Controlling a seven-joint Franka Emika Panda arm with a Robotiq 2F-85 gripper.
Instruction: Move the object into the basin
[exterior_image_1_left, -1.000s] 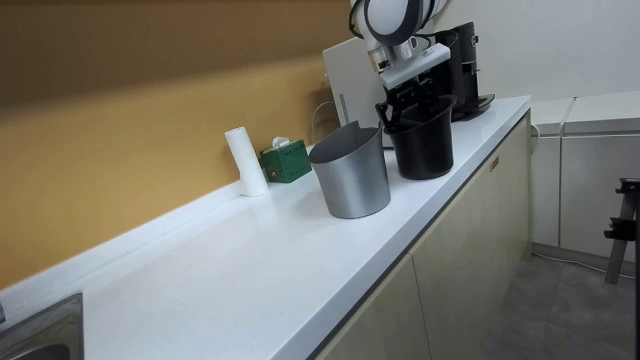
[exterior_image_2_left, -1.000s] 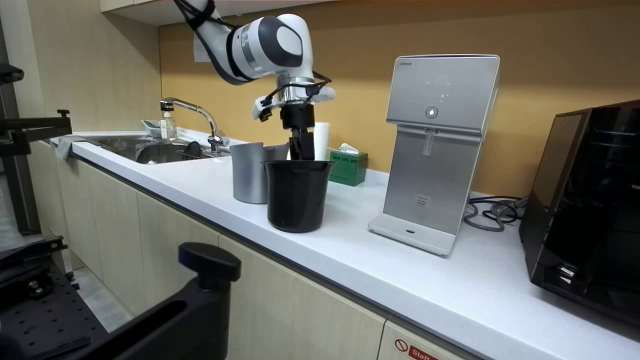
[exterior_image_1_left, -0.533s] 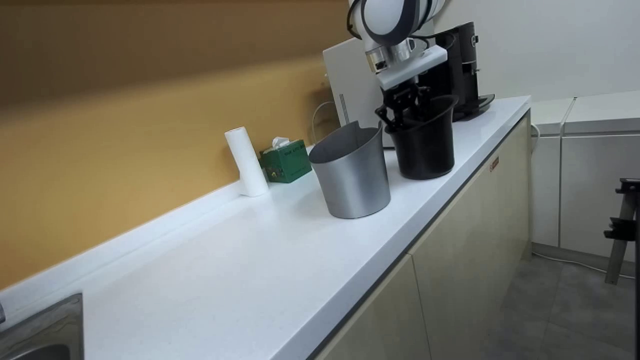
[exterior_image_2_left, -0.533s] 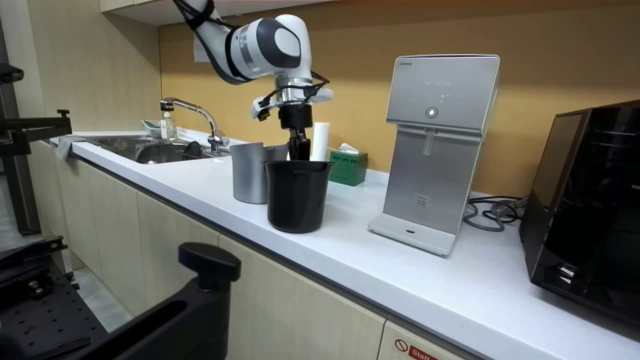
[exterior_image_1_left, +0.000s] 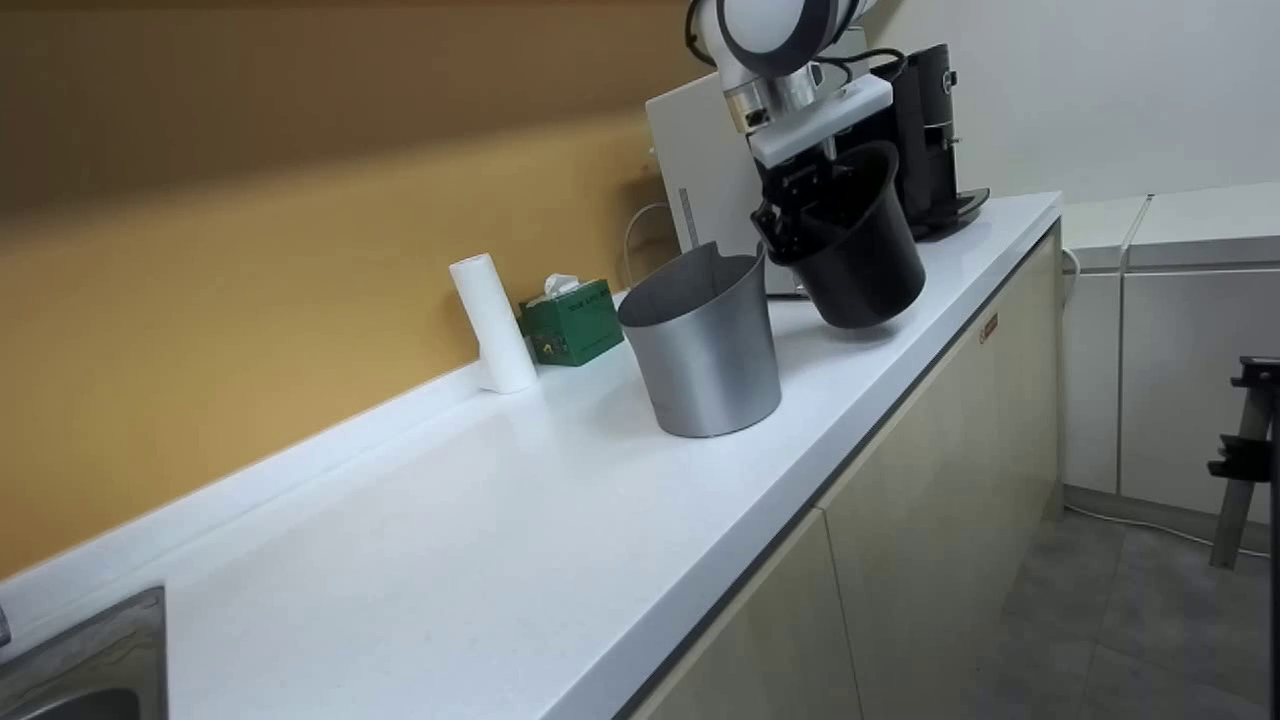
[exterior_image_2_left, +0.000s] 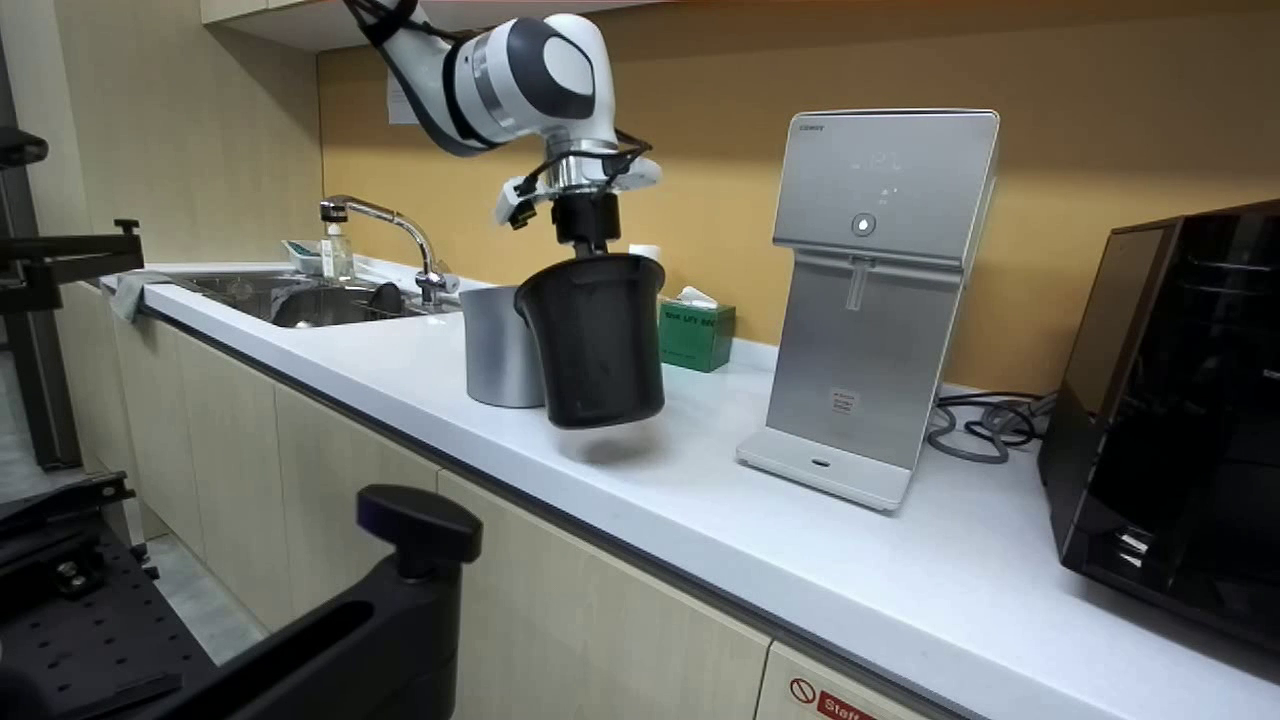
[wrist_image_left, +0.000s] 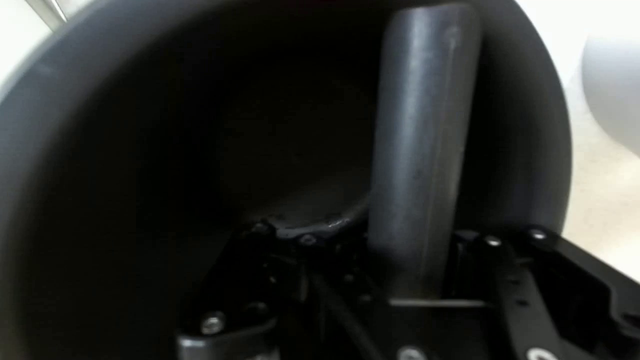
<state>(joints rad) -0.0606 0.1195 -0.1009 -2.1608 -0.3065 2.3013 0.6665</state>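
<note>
Right, I have the black pot (exterior_image_2_left: 600, 340) hanging from the claw (exterior_image_1_left: 800, 222), tilted and clear of the tabletop (exterior_image_1_left: 430, 530).
The claw is clamped on the pot with its tips down inside it; my wrist view shows a dark bar (wrist_image_left: 420, 150) leading down into the claw, the exact contact lost in the gloom. In both exterior views the pot slants in the air near the upright grey metal pot (exterior_image_1_left: 705, 360). The steel basin (exterior_image_1_left: 125, 640) lies well apart, set into the tabletop. By the wall (exterior_image_1_left: 250, 300) I see a green tissue box (exterior_image_1_left: 573, 325) beside a white roll (exterior_image_1_left: 497, 325).
</note>
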